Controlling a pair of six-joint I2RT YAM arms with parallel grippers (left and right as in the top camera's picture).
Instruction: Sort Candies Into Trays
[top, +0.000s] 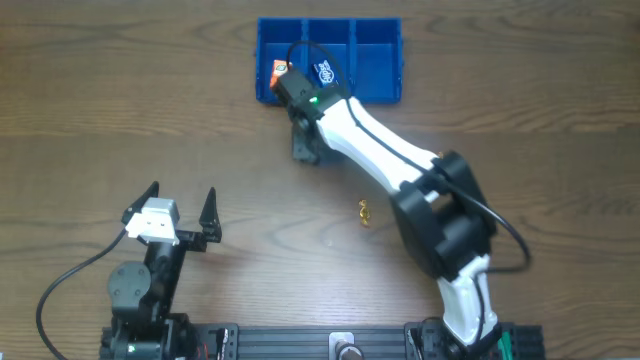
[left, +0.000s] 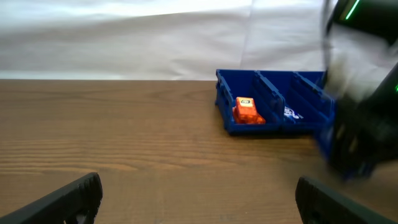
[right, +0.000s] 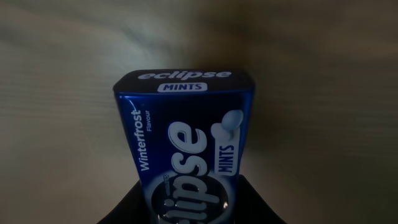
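Nearest me, the left gripper (top: 180, 215) sits by its base, fingers spread wide and holding nothing. A little farther off and to the right, a small gold candy (top: 364, 212) lies loose on the wooden table (top: 120, 110). Beyond that, the right gripper (top: 303, 148) is clamped on a dark blue mint tin (right: 186, 149), whose long axis runs straight out from the fingers. It hangs over bare wood just on the near side of the blue tray (top: 380, 55). I judge the next move turns on this: the middle compartment, which holds a blue-and-white pack (top: 325, 72), lies far and slightly right of the tin. The left compartment holds an orange candy (top: 278, 70). A pale wall (left: 124, 37) stands behind.
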